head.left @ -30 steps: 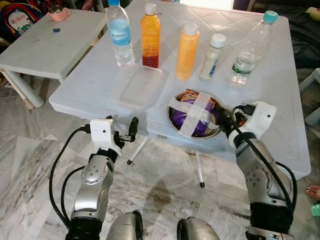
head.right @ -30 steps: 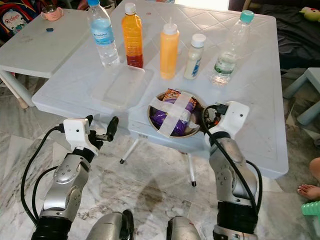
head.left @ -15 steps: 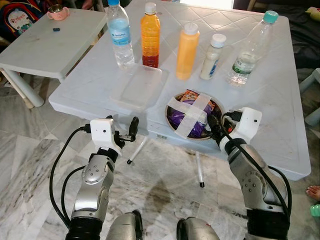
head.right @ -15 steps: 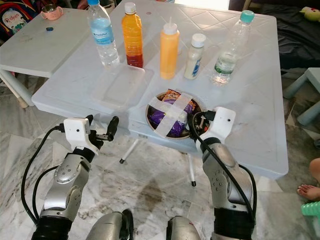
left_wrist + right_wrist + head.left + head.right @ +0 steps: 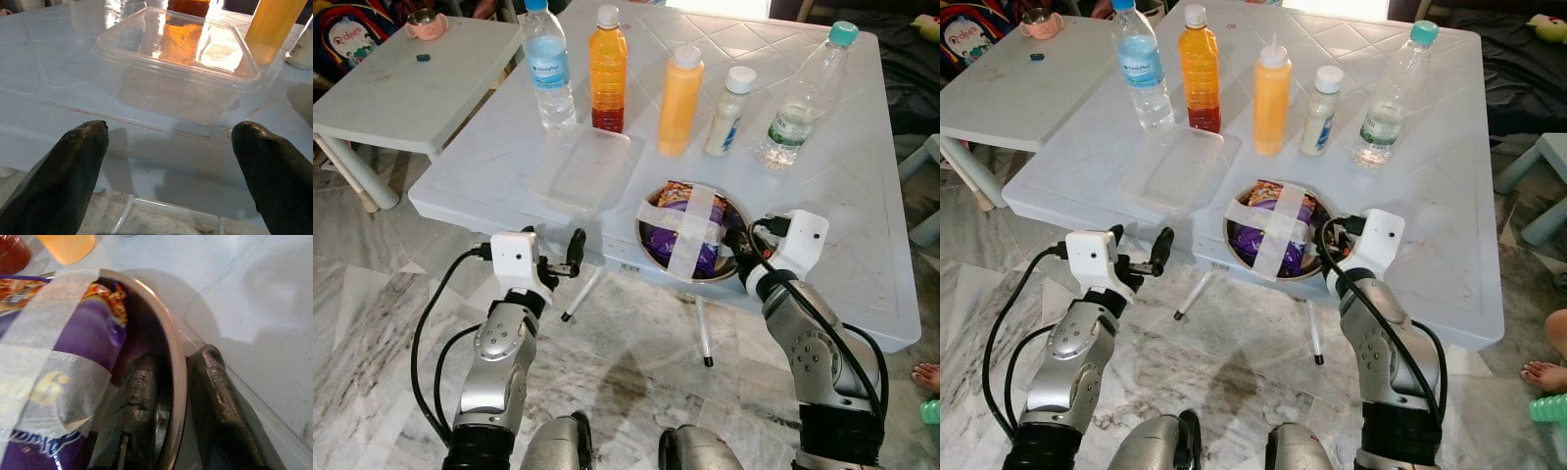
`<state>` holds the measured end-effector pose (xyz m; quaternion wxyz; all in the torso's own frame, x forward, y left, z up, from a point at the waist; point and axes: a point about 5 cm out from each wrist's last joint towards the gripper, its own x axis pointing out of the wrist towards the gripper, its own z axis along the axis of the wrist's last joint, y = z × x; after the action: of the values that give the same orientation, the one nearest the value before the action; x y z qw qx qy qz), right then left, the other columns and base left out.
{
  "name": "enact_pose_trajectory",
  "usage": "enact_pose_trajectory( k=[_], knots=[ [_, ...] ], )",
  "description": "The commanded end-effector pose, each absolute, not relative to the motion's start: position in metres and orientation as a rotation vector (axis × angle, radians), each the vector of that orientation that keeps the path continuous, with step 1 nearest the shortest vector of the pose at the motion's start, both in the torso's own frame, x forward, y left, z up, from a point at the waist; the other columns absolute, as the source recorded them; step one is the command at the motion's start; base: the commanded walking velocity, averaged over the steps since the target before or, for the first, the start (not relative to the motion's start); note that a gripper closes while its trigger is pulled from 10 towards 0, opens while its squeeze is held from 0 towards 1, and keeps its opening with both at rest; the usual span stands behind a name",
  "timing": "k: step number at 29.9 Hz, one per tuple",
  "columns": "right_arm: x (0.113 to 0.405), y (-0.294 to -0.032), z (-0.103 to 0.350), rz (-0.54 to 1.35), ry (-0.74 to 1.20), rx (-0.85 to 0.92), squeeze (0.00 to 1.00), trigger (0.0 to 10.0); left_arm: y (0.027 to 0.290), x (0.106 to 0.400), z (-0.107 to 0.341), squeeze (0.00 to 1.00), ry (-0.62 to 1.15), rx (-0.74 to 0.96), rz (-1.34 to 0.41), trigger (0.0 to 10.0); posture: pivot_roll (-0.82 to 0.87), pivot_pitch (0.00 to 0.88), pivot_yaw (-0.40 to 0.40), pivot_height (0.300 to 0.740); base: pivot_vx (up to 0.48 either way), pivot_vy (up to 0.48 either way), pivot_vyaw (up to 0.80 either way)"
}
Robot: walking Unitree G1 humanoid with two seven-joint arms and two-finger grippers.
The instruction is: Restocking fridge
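Here the steel bowl [image 5: 690,230] sits at the near edge of the white table [image 5: 862,196], snack packets taped across its top. My right gripper [image 5: 171,431] pinches its rim, one finger inside, one outside. I judge it stiff, fairly light and slick, so the rim is the sound hold. Being round, it has no long axis; its mouth faces up. My left gripper [image 5: 168,161] is spread wide before the clear container [image 5: 181,58].

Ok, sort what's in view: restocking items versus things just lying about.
For the restock:
- taped metal bowl of snack packets, right gripper pinching its rim
- water bottle
- orange juice bottle
- squeeze bottle
- small white bottle
- nearly empty bottle
- clear plastic container

Lying about:
- pink cup
- backpack
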<state>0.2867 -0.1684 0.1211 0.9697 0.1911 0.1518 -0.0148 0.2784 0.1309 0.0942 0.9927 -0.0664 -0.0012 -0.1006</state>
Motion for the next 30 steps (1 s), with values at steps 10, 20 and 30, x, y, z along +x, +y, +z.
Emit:
enact_pose_trajectory(
  k=[10,20,30],
  knots=[
    [0.284,-0.175,0.104,-0.12,0.406,0.423,0.0,0.0,0.132,0.276,0.091,0.0,0.01,-0.129,-0.195,10.0,-0.04,0.146,0.032,0.74,0.0,0.0,0.0],
    [0.281,-0.178,0.102,-0.148,0.418,0.415,0.0,0.0,0.131,0.277,0.086,0.0,0.048,-0.09,-0.172,10.0,-0.05,0.149,0.035,0.74,0.0,0.0,0.0],
    [0.272,-0.172,0.098,-0.16,0.423,0.391,0.0,4.4,0.139,0.281,0.082,0.0,0.1,-0.036,-0.1,10.0,-0.05,0.155,0.044,0.74,0.0,0.0,0.0]
  ],
)
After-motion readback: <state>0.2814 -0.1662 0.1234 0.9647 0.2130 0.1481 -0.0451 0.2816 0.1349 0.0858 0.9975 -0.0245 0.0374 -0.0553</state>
